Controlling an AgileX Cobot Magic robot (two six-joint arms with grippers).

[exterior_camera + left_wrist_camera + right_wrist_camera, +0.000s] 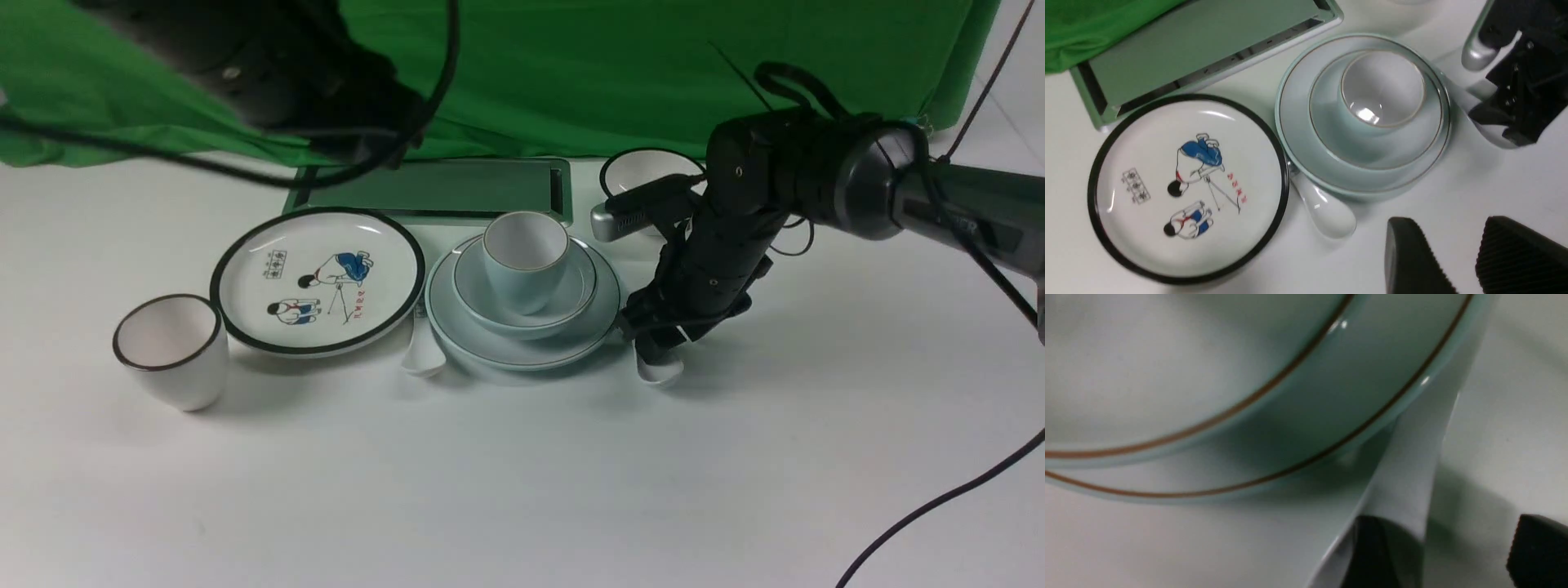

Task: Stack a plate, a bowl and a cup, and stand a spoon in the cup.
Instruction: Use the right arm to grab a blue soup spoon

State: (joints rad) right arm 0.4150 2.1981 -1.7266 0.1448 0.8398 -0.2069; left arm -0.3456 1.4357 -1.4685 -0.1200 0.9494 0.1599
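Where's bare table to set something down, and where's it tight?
Bare: the near strip of table in front of the white cup, cartoon plate and stacked plate; also right of the right gripper. Tight: between cartoon plate and stacked plate, where one spoon lies, and behind, by the green tray and white bowl.

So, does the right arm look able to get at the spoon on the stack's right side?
Probably yes: its open fingers hang directly over that spoon, nothing covers it, though the plate crowds the handle with its rim.
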